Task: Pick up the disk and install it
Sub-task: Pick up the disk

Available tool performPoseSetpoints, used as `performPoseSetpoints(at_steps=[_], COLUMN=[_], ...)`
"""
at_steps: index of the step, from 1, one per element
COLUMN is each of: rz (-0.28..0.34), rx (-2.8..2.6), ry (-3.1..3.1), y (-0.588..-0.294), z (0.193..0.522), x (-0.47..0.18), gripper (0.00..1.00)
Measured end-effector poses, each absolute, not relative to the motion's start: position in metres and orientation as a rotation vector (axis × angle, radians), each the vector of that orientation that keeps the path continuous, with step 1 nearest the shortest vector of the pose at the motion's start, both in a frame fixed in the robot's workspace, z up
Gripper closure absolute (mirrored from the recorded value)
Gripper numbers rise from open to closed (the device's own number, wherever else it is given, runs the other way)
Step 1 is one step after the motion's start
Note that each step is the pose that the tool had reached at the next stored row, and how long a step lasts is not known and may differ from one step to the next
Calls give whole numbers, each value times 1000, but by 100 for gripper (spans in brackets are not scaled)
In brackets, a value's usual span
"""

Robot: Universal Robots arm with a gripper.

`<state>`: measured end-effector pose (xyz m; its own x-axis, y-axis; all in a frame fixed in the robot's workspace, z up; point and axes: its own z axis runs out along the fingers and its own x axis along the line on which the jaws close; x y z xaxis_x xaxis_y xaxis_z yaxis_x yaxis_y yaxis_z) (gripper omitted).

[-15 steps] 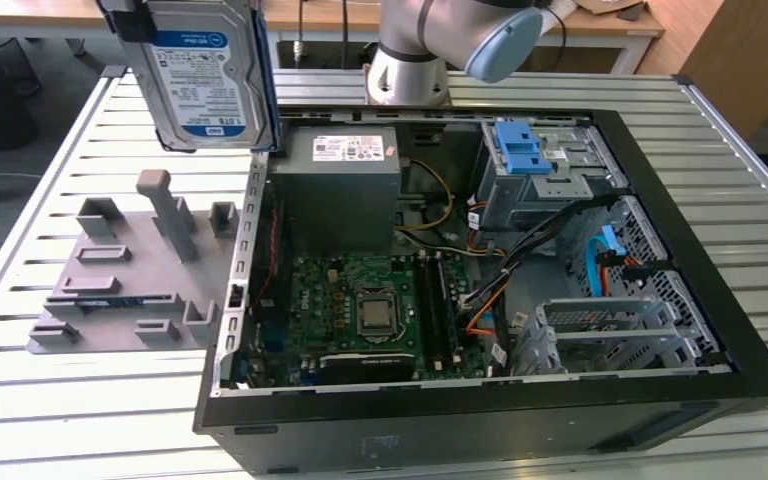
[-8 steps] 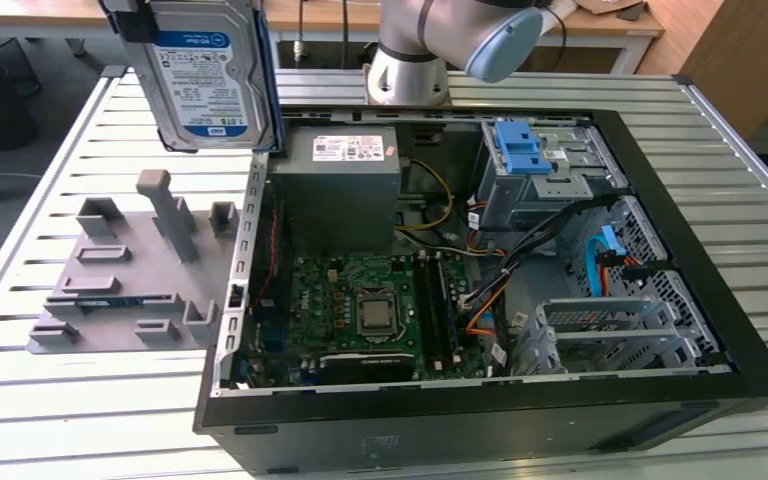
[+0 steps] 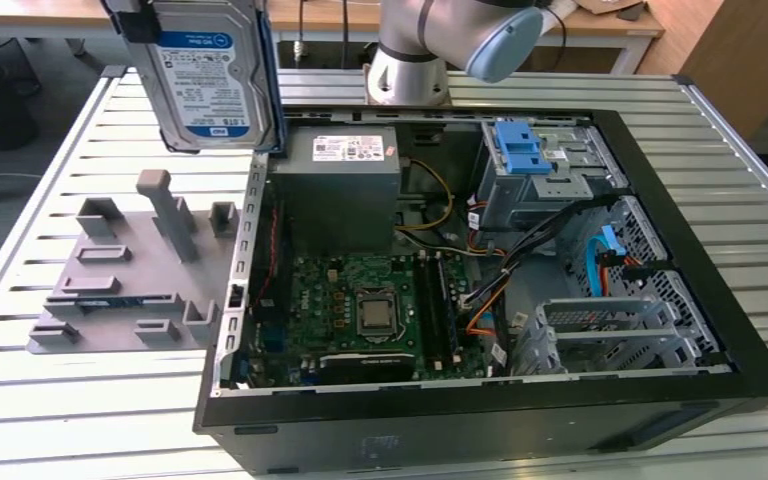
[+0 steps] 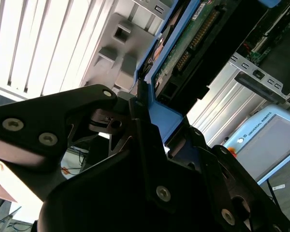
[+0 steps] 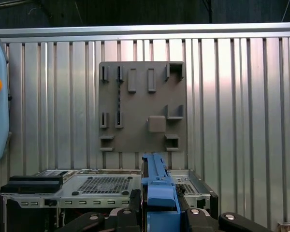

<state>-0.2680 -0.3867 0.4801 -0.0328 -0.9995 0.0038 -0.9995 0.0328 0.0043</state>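
Exterior view: the disk (image 3: 211,75), a flat silver rectangular hard drive with a white-and-blue label in a blue plastic bracket, hangs upright in the air, clear of the slatted metal table (image 3: 37,200); it's above the grey plastic fixture plate (image 3: 91,335), by the open black computer case (image 3: 491,430). Second wrist view: the black gripper (image 4: 157,121) is clenched on the disk's blue bracket; green circuit board (image 4: 193,38) showing. First wrist view: bracket edge between the fingers (image 5: 134,203); the fixture plate lies beyond.
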Motion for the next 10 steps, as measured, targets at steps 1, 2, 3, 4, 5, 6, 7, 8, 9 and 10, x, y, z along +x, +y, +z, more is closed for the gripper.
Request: performPoseSetpoints(at_steps=[1,2,3,4,5,6,7,8,9,10], rz=[-1,-1,-1,-1,-1,-1,-1,-1,-1,-1], rx=[2181,2181,2181,2181,2181,2180,2180,2181,2181,2180], ry=[-2254,-2254,-2254,-2254,-2254,-2254,-2254,-2254,-2254,-2254], y=[-387,-387,-387,-388,-388,-388,-389,-389,-389,-389], z=[480,480,480,480,480,480,480,480,480,480], x=[-267,-267,-266,-265,-265,-264,-264,-263,-263,-263], gripper=[64,64,64,64,64,64,64,64,64,64])
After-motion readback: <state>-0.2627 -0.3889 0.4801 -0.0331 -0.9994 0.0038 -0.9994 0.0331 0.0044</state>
